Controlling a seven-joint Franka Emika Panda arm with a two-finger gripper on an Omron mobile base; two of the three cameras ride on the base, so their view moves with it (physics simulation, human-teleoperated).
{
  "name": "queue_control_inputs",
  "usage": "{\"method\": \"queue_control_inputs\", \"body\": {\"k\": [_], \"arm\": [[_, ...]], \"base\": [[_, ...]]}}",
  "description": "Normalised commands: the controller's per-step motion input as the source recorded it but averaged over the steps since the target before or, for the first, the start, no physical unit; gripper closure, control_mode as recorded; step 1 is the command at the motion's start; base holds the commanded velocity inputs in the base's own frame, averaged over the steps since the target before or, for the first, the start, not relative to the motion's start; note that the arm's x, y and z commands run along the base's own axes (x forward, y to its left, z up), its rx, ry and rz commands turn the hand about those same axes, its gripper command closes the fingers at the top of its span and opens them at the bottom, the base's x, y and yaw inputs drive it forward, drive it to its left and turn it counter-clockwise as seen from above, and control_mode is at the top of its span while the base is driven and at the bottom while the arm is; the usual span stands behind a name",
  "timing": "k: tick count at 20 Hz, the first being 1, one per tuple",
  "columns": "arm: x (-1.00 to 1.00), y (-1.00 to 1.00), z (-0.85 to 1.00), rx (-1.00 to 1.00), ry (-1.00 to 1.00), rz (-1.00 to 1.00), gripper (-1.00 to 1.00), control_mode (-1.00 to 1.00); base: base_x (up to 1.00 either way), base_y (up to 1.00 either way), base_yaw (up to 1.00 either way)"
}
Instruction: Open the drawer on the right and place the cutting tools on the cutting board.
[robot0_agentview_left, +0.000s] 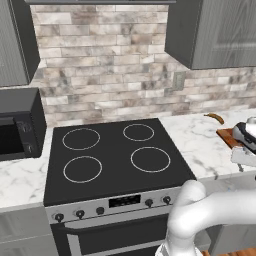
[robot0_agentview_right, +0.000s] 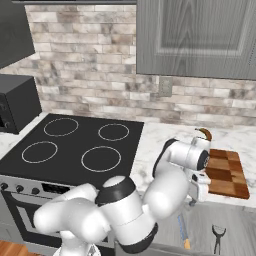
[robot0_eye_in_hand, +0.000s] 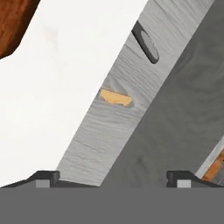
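Drawer (robot0_agentview_right: 220, 225): pulled out below the counter edge at the right of the stove, its grey floor open to view from above.
Tools in drawer: one knife (robot0_agentview_right: 183, 231), bluish blade and orange handle, lies lengthwise near the drawer's left side; a small dark tool (robot0_agentview_right: 217, 237) lies apart from it toward the right. In the hand view an orange handle end (robot0_eye_in_hand: 214, 168) shows near the middle, on the grey floor.
Board (robot0_agentview_right: 225, 172): reddish-brown checkered block on the marble counter (robot0_agentview_right: 155, 145), just behind the open drawer, near the counter's front edge. A curved brown thing (robot0_agentview_right: 204, 133) sits just beyond its back left corner.
Gripper (robot0_eye_in_hand: 113, 177): fingers spread wide, nothing between them; it hangs over the drawer's near wall, between counter edge and drawer floor. In the right base view the hand is at the board's left front corner.
Room: bare drawer floor between the two tools; open marble left of the board up to the stove (robot0_agentview_left: 115, 155).
Left side: a microwave (robot0_agentview_left: 17, 125) stands on the counter beyond the stove.
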Motion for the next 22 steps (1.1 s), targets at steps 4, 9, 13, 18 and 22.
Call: {"method": "queue_control_inputs", "body": {"k": [4,9,13,18,22], "arm": [[0.01,-0.05,-0.35,0.00,0.00,0.14,-1.00,-1.00],[0.00,-0.06,-0.48,0.00,0.00,0.38,-1.00,-1.00],[-0.31,0.00,-0.60,0.00,-0.04,0.47,-1.00,-1.00],[-0.50,0.00,-0.76,0.00,-0.05,0.45,-1.00,-1.00],[-0.53,0.00,-0.85,0.03,-0.08,0.39,-1.00,-1.00]], "base": [[0.00,0.00,0.00],[0.00,0.00,0.00],[0.00,0.00,0.00],[0.00,0.00,0.00],[0.00,0.00,0.00]]}}
